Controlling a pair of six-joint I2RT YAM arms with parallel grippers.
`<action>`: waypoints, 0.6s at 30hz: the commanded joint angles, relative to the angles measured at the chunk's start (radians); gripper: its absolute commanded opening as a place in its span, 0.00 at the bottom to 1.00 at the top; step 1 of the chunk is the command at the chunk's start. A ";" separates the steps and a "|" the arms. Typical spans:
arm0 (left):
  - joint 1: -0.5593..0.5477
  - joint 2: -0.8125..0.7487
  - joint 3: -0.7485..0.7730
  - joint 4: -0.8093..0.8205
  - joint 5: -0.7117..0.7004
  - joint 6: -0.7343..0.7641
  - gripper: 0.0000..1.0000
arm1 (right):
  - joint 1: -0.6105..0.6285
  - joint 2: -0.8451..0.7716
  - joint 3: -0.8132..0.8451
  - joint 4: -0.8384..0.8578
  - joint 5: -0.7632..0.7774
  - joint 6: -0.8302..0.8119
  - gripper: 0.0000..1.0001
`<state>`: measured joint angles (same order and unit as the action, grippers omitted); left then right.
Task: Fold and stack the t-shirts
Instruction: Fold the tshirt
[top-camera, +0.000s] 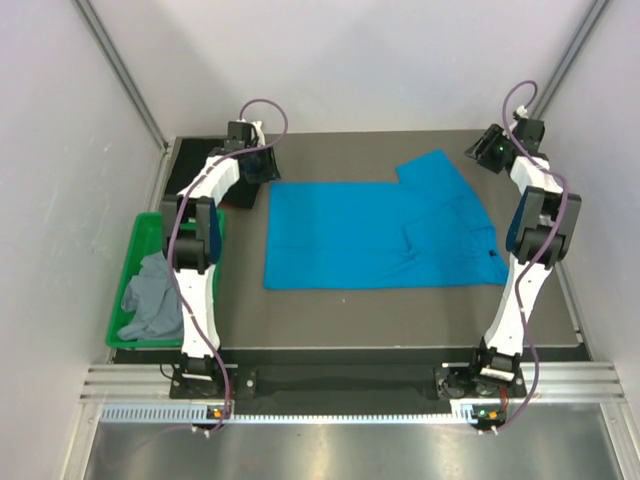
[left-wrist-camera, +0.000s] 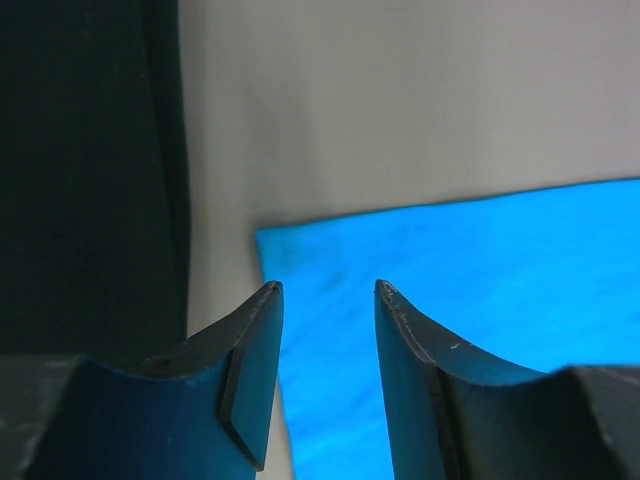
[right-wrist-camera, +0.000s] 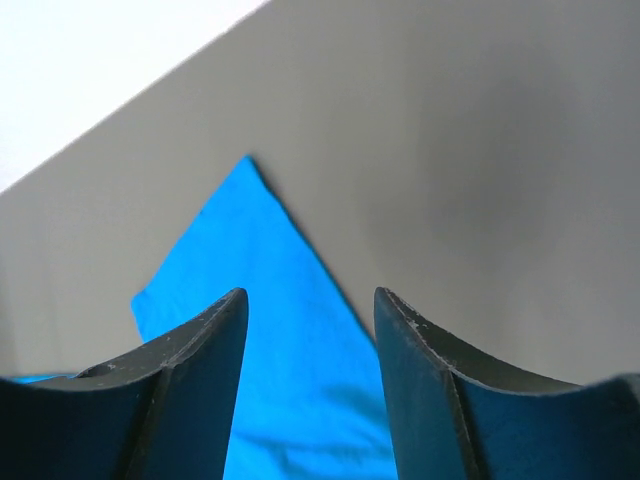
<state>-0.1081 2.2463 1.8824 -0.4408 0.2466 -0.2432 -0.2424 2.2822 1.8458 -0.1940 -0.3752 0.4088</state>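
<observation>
Left fingers (left-wrist-camera: 250, 370) parted, empty, over blue t-shirt (top-camera: 380, 235) far-left corner; right fingers (right-wrist-camera: 190, 380) parted, empty, over its sleeve tip. Shirt flat mid-bench (top-camera: 330, 305), likely for 2-handed fold. Grey t-shirt (top-camera: 150, 300) waits in green bin (top-camera: 135, 235).

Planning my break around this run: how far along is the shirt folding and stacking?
Done: the black t-shirt, folded at the back left. In hand: the blue t-shirt lies spread, one sleeve sticking out; the left gripper hovers open over its corner, the right gripper open over the sleeve, neither gripping. Left: folding it, and the grey t-shirt crumpled in the green bin.
</observation>
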 joint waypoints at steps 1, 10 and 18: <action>0.002 0.028 0.041 0.020 -0.033 0.050 0.47 | 0.028 0.049 0.124 0.114 -0.048 0.035 0.54; 0.004 0.090 0.055 -0.015 -0.053 0.073 0.48 | 0.066 0.214 0.233 0.142 -0.027 0.082 0.57; 0.016 0.113 0.064 -0.016 0.003 0.125 0.50 | 0.130 0.263 0.242 0.126 0.136 0.058 0.59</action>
<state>-0.0986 2.3417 1.9110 -0.4557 0.2192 -0.1631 -0.1429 2.5202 2.0521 -0.0929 -0.3073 0.4816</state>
